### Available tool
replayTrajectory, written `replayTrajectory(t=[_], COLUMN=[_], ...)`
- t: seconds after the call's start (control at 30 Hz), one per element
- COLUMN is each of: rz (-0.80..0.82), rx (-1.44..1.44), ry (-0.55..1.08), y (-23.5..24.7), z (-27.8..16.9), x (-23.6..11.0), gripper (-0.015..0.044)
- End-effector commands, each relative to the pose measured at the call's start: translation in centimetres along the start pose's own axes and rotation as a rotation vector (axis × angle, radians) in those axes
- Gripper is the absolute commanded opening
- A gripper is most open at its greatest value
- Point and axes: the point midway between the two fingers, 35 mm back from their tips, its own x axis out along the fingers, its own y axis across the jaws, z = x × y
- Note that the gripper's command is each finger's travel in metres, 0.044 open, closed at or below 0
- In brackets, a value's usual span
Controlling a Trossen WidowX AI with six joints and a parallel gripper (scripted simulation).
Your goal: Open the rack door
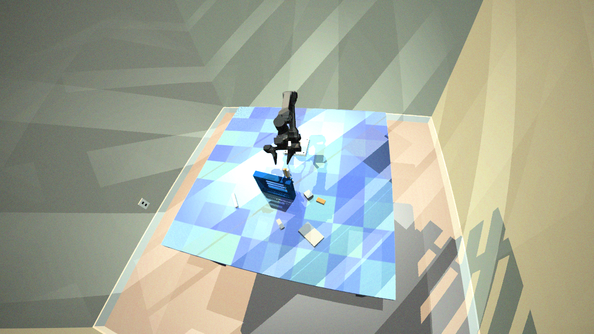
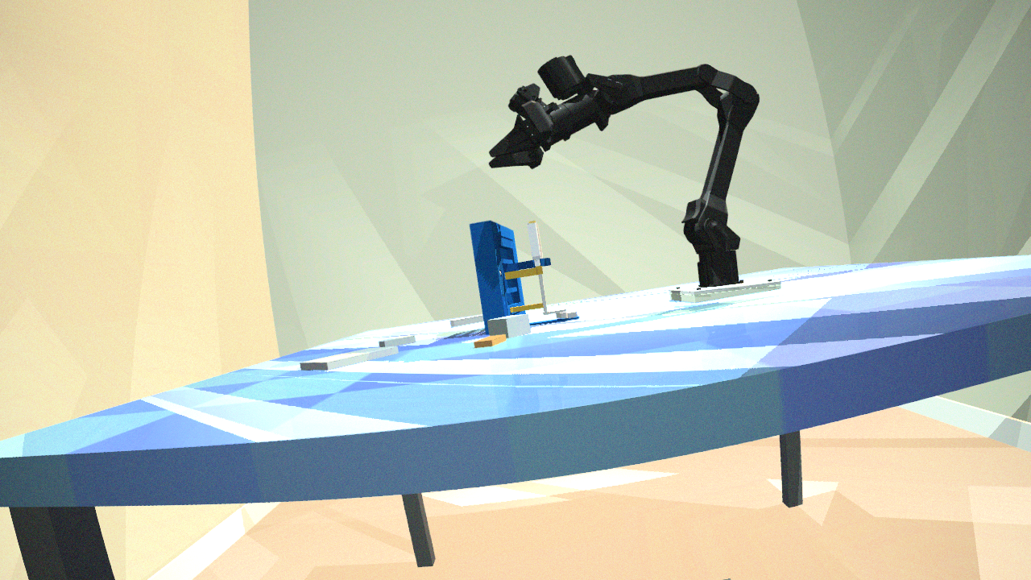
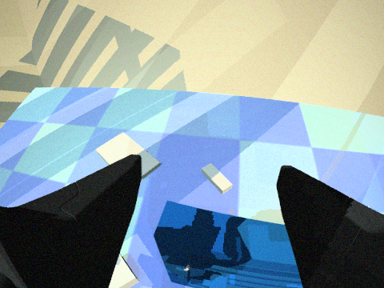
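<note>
The blue slatted rack panel (image 1: 272, 176) (image 2: 484, 274) (image 3: 264, 232) stands upright on the table (image 1: 365, 249) (image 2: 612, 411). The upright handle (image 1: 286, 172) (image 2: 533, 239), pale with an orange-brown top, stands on a thin rod on the arm's side of the panel, near one edge. Yellow and blue brackets reach from the panel toward the rod. My gripper (image 1: 282, 163) (image 2: 490, 159) (image 3: 211, 171) is open and empty, high above the panel and handle, fingers angled down and forward, touching neither. The handle is out of the wrist view. I cannot tell the door's exact angle.
A grey-white block (image 1: 308, 194) (image 2: 510, 325) and an orange block (image 1: 320, 201) (image 2: 490, 341) lie beside the panel. Behind it lie a small white block (image 1: 280, 224) (image 3: 217, 178) and a flat slab (image 1: 310, 234) (image 3: 120, 148). A thin white bar (image 1: 235, 200) lies off the other side.
</note>
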Motion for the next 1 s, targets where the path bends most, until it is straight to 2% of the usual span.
replayTrajectory(t=[0.0, 0.47, 0.97], rz=[-0.015, -0.058, -0.12], rx=[0.022, 0.068, 0.113], ry=[0.105, 0.428, 0.774], y=[-0.2, -0.5, -0.8], z=[-0.5, -3.0, -5.6], x=[0.8, 2.3, 2.1], gripper=[0.0281, 0.0281, 0.0281])
